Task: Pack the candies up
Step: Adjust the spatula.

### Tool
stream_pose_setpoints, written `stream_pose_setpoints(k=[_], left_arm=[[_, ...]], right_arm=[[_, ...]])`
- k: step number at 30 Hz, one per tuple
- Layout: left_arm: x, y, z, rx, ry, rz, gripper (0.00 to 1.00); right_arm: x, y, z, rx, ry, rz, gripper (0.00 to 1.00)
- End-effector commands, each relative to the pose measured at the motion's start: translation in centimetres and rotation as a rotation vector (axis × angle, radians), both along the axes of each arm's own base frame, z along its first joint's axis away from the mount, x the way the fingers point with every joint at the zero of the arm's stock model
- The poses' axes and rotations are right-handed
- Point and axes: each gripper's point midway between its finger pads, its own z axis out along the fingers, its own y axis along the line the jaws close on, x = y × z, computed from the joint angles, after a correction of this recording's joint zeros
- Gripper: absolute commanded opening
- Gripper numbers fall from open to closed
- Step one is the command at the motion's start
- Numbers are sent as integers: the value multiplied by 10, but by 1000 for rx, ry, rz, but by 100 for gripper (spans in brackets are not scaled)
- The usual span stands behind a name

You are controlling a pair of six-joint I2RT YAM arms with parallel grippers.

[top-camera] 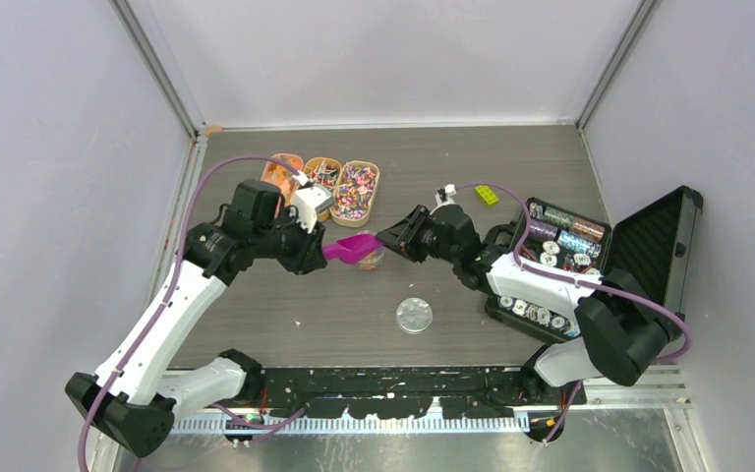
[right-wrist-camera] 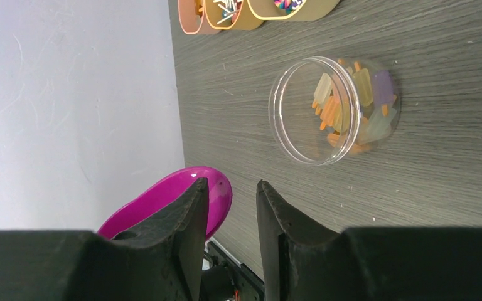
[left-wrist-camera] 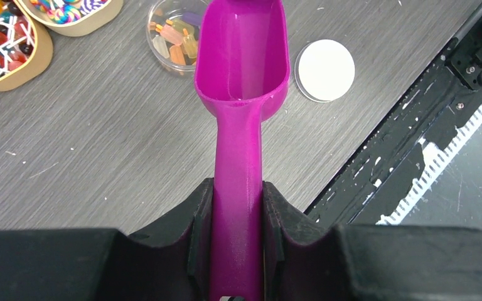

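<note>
Left jaws clamp the magenta scoop's (left-wrist-camera: 241,56) handle, its bowl poised at the clear jar (right-wrist-camera: 336,110), likely for tipping candies (right-wrist-camera: 351,94) in. Right jaws stand apart, empty, near the jar, probably to steady it. Some candies lie inside.

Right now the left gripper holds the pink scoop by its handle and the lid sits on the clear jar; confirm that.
The left gripper does hold the pink scoop by its handle, but the clear jar stands open; its lid lies flat beside it, not touching. The left wrist view shows this.
</note>
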Motion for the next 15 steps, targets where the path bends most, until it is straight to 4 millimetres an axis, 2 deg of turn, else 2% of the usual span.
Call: stream_pose_setpoints(k=[1,8,11,15], left_arm=[[31,3,45,-53,-187,91,0],[40,28,49,21,-223,211,0],[45,43,44,79,-204,268,0],[52,67,32,189,-148,344,0]], right_arm=[[-3,5,7,26,-23,26,38],[-5,0,20,24,-64,21,39],[-8,-9,30,-16,-107,16,48],[-14,-28,48,-68,-177,0,66]])
